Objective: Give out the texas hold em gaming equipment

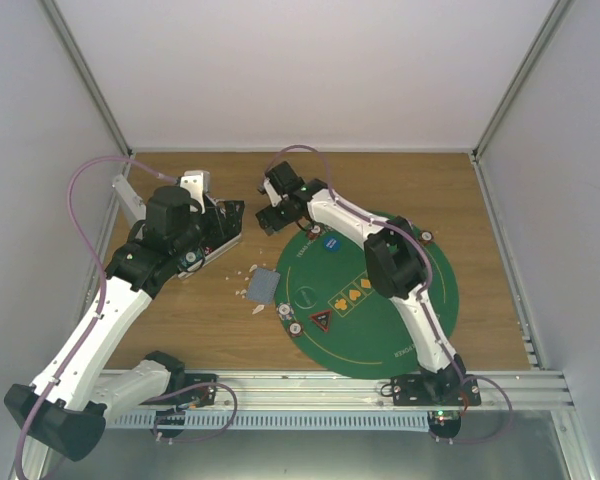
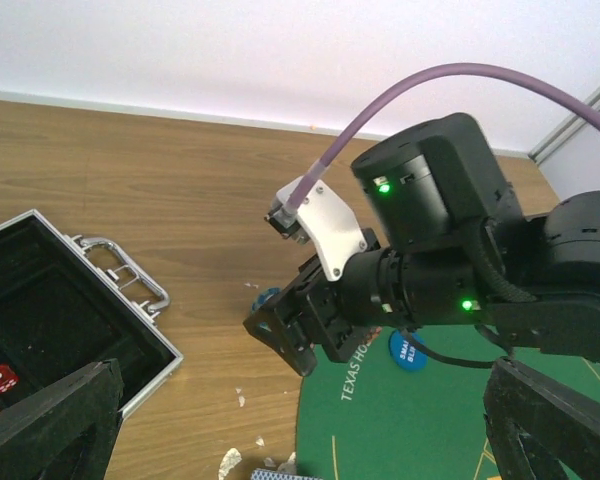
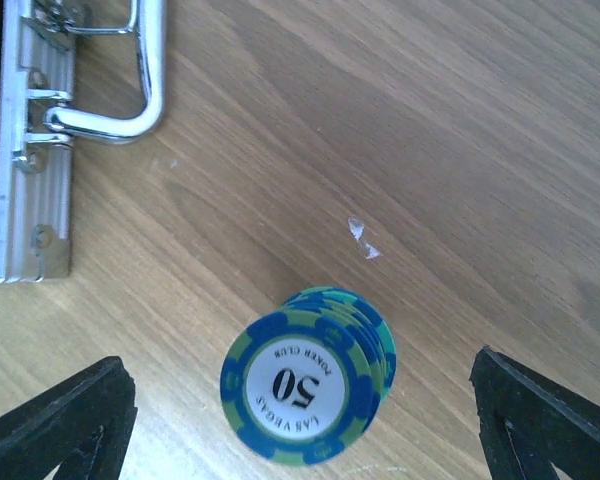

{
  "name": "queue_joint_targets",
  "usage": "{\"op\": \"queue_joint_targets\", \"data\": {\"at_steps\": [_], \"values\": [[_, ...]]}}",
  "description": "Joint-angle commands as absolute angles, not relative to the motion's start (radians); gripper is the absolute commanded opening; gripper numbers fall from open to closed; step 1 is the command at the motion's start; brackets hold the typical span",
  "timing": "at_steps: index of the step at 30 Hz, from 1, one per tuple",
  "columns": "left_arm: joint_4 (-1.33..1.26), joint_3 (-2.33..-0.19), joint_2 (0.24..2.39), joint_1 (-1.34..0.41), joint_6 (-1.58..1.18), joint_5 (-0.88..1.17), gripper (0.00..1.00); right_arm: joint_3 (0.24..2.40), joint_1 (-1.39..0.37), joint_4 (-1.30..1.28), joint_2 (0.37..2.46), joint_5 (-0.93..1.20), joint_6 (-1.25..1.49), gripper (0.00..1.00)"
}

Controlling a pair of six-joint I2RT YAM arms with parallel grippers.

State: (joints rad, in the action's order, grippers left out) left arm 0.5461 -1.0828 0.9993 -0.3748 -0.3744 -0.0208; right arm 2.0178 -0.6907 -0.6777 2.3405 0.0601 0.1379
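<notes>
Well, the right end effector [image 3: 300, 425] hangs over the wooden worktop [image 3: 460, 110] with its fingers spread wide. A short stack of blue-and-green poker chips [image 3: 302, 395] stands directly beneath it, in the gap between the two fingers and touched by neither. The top chip reads 50. The stack is not quite true: the lower chips peek out toward one finger.

Whether the arm means to take this stack or leave it there I cannot tell from where I stand, but the care needed looks the same either way. It should travel straight along its approach line with no sideways drift, because a brush from either finger would likely topple the skewed pile and scatter chips over the wood. If it closes, the stack ought to sit midway between the pads first, and the grip should be low enough to catch the bottom chips too.

The silver case [image 3: 30, 150] lies off to one side of that end effector, well apart from the stack, with its handle turned toward it. The green mat [image 1: 400, 330] is on the opposite side, back behind the wrist, and carries a blue marker token [image 1: 330, 241] and a red-triangle token [image 1: 321, 321]. A grey-blue-backed card [image 1: 264, 286] lies on the wood just off the mat's edge.

The left end effector [image 2: 300, 430] also has its fingers wide apart with nothing between them. It hovers near the open case, facing the right one.
</notes>
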Motion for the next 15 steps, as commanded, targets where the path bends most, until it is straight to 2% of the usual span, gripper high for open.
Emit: {"op": "queue_joint_targets", "data": {"at_steps": [1, 4, 10, 15], "values": [[0.515, -1.091, 0.980, -0.364, -0.370, -0.031, 0.99, 2.087, -0.706, -0.748, 2.402, 0.002, 0.125, 0.91], [0.514, -1.088, 0.980, -0.365, -0.372, -0.030, 0.99, 2.108, -0.707, -0.756, 2.419, -0.022, 0.129, 0.88], [0.512, -1.087, 0.979, -0.363, -0.371, -0.029, 0.99, 2.143, -0.707, -0.781, 2.452, -0.030, 0.130, 0.75], [0.511, -1.083, 0.980, -0.362, -0.373, -0.028, 0.99, 2.168, -0.708, -0.793, 2.468, -0.028, 0.126, 0.70]]}}
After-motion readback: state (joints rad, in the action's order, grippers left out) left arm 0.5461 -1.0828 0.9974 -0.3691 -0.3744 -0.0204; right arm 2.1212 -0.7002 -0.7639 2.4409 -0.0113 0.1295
